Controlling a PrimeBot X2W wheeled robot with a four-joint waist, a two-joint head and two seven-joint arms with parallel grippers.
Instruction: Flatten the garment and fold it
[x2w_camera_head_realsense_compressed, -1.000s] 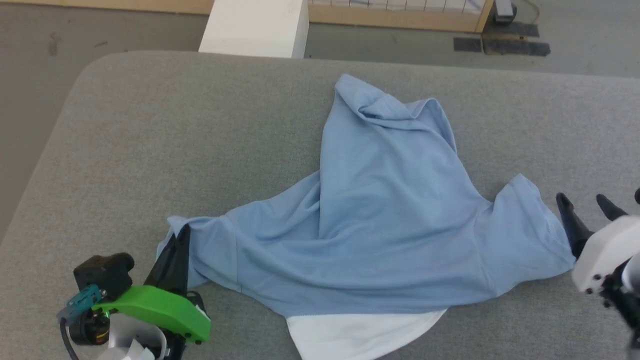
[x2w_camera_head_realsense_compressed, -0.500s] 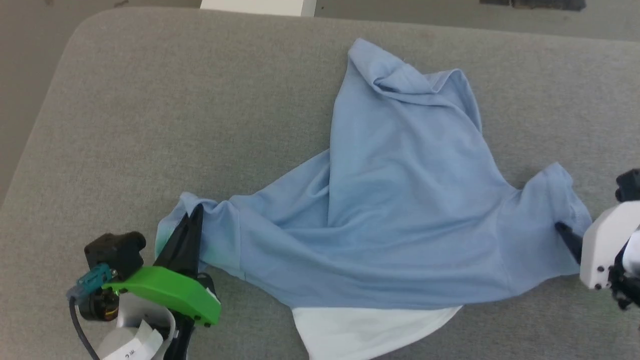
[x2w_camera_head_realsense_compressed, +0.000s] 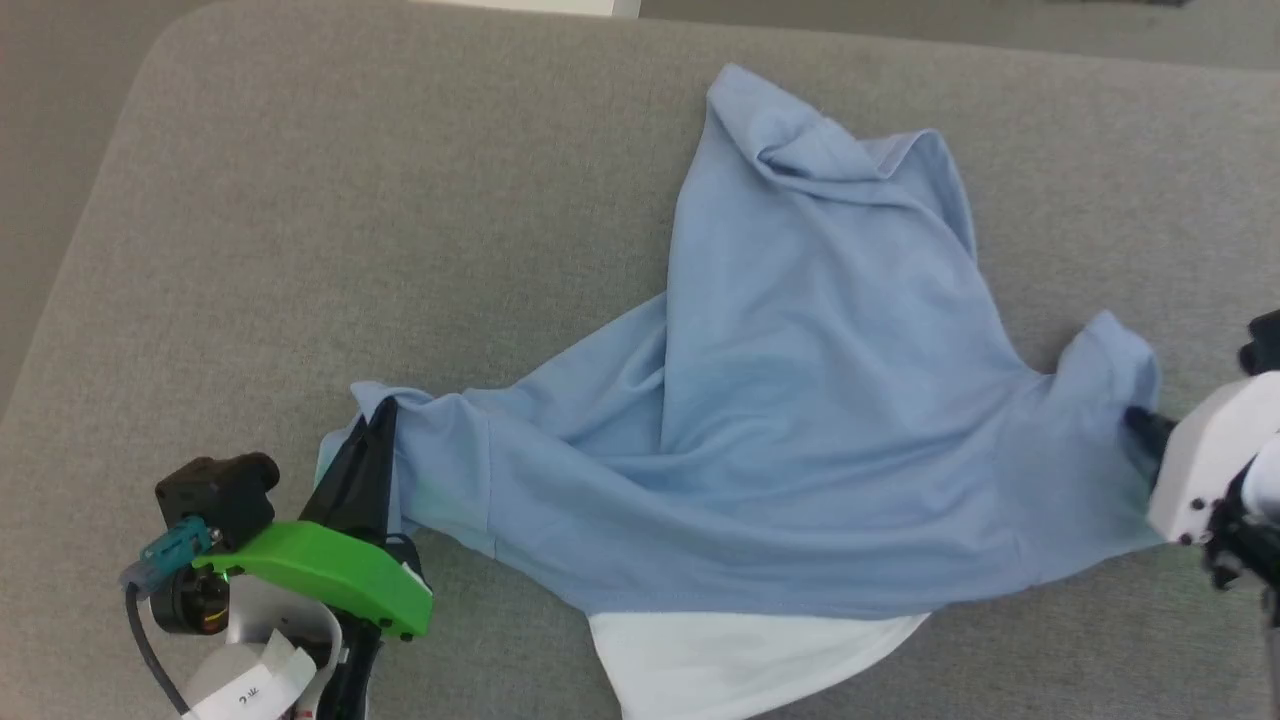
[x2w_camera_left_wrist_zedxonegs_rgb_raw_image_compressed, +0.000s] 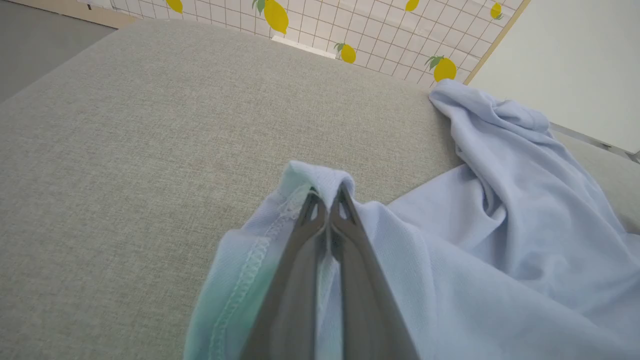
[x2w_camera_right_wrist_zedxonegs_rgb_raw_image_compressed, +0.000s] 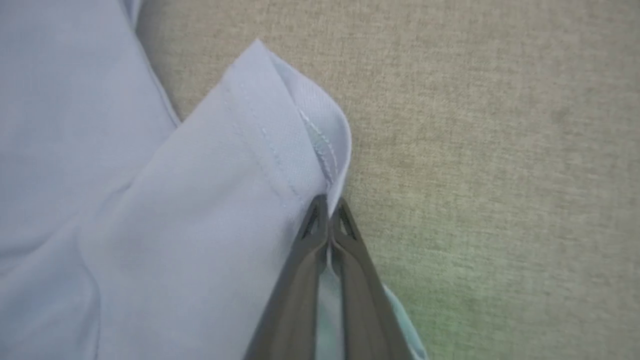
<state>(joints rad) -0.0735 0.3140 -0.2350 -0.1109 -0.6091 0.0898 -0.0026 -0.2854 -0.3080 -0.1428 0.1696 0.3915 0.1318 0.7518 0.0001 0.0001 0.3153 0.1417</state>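
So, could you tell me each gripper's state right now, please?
Left gripper: closed on the garment, at one sleeve.
Right gripper: closed on the garment, at the other sleeve.

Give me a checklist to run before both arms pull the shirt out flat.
1. Left claw shut on the shirt, at a sleeve hem: ok.
2. Right claw shut on the other sleeve hem: ok.
3. Fabric taut between the claws: not ok, slack folds run across it.
4. Far end laid flat: not ok, it is bunched.
5. Bare pad to the left for spreading: ok.
6. Which face is up: cannot tell.
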